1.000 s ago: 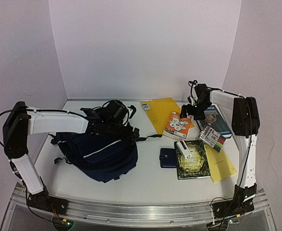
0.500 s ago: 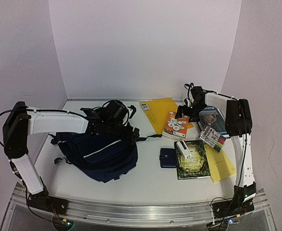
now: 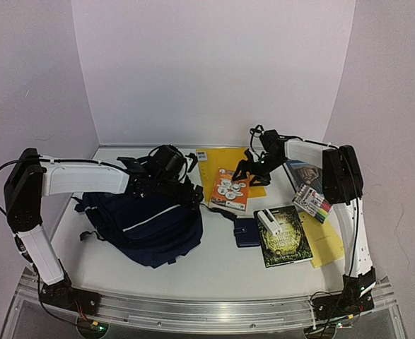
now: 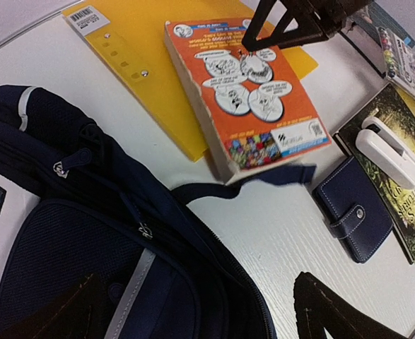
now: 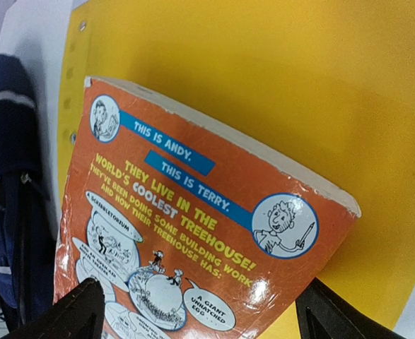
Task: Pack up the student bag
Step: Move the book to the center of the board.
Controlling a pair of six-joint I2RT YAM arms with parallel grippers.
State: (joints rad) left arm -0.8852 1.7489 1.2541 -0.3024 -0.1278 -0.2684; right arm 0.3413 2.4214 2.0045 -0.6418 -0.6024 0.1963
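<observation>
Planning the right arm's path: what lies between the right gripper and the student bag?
Between the right gripper and the student bag lies the orange book, partly on the yellow folder, seen in the top view.

White worktop (image 3: 221, 272) is lying flat, its matte surface taking soft, even light; only faint shadows are falling on it. Plain back wall (image 3: 207, 70), pale with a lilac tint, is rising straight from the far edge. Left wall (image 3: 23, 85) and right wall (image 3: 398, 106), same tint and faintly scuffed, are closing in both sides, meeting the back wall at clean corners. Brushed aluminium rail (image 3: 207, 308) is running along the near edge, catching a dull sheen.
</observation>
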